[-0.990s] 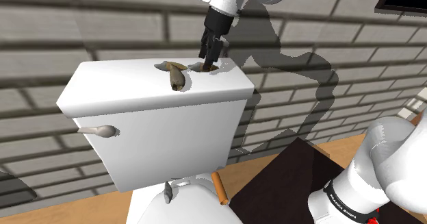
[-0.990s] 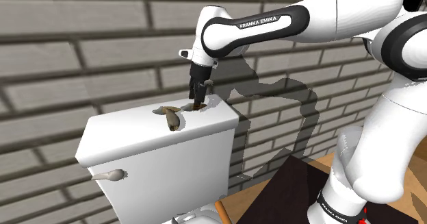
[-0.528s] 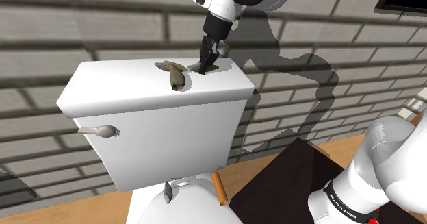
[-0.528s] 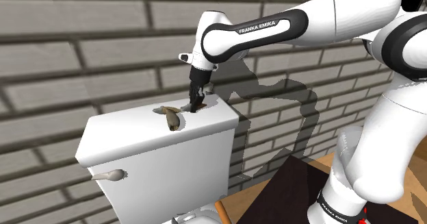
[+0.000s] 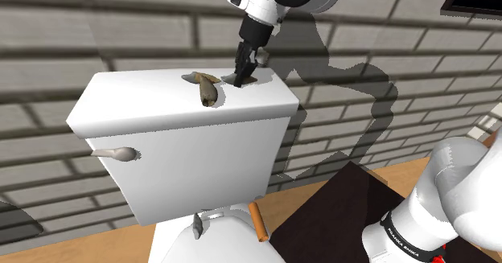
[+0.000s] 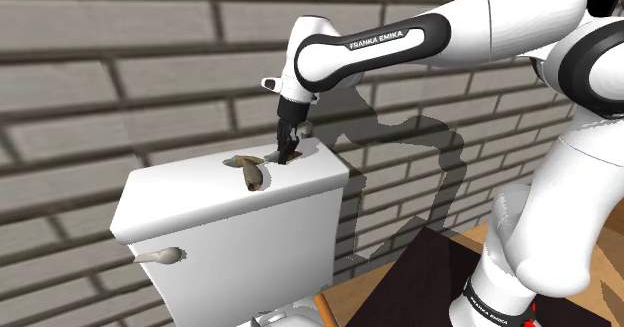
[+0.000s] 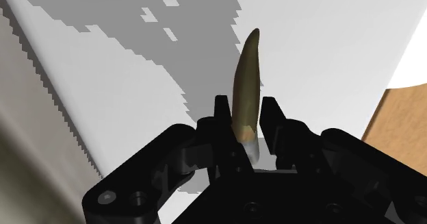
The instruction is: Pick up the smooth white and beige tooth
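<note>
In the wrist view a slim tooth [image 7: 246, 79] with a brown-beige root and a whitish end is clasped between my two black fingers [image 7: 220, 120]. My gripper [image 7: 246, 116] is shut on it. In the shoulder view the gripper [image 5: 244, 78] points down at the back right of the white toilet tank lid [image 5: 145, 100], its tips at the lid's surface. The second exterior view shows the same gripper [image 6: 283, 156] low over the lid [image 6: 190, 185].
Two other brownish tooth-like pieces [image 5: 207, 90] [image 5: 194, 77] lie on the lid just to the shoulder view's left of the gripper. A flush handle [image 5: 113, 153] juts from the tank's front. A brick wall stands behind. The dark stand [image 5: 338, 213] is at lower right.
A second ago the fingers stood apart around the tooth on the lid. They have since closed on it. The arm has barely moved.
</note>
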Action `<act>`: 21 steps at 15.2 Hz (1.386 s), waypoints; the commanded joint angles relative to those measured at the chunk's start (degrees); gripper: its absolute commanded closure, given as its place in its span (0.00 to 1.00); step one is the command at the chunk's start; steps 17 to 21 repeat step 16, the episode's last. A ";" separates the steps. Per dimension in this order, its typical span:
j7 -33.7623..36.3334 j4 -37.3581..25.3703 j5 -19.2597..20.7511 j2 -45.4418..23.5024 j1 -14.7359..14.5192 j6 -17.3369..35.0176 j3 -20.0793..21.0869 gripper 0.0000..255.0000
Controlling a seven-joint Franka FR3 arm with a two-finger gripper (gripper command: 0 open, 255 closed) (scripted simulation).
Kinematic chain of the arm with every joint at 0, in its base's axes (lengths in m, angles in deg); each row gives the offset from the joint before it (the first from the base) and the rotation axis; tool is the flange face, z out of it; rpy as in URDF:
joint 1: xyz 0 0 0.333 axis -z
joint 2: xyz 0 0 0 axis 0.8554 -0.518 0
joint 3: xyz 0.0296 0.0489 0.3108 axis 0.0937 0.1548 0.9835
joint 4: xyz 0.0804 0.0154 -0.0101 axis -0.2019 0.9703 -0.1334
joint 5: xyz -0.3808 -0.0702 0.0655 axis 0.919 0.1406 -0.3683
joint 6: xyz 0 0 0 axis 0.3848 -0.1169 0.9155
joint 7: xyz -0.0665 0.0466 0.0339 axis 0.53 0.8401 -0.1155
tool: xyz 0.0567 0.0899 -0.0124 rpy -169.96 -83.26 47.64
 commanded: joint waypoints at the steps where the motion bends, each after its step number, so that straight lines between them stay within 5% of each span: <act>1: 0.13 -1.23 0.17 -0.34 0.10 -1.59 -0.11 1.00; 14: 1.74 -11.26 0.85 -0.41 0.22 -11.45 -0.23 1.00; 21: 1.76 -11.39 0.86 -0.42 0.22 -11.57 -0.23 1.00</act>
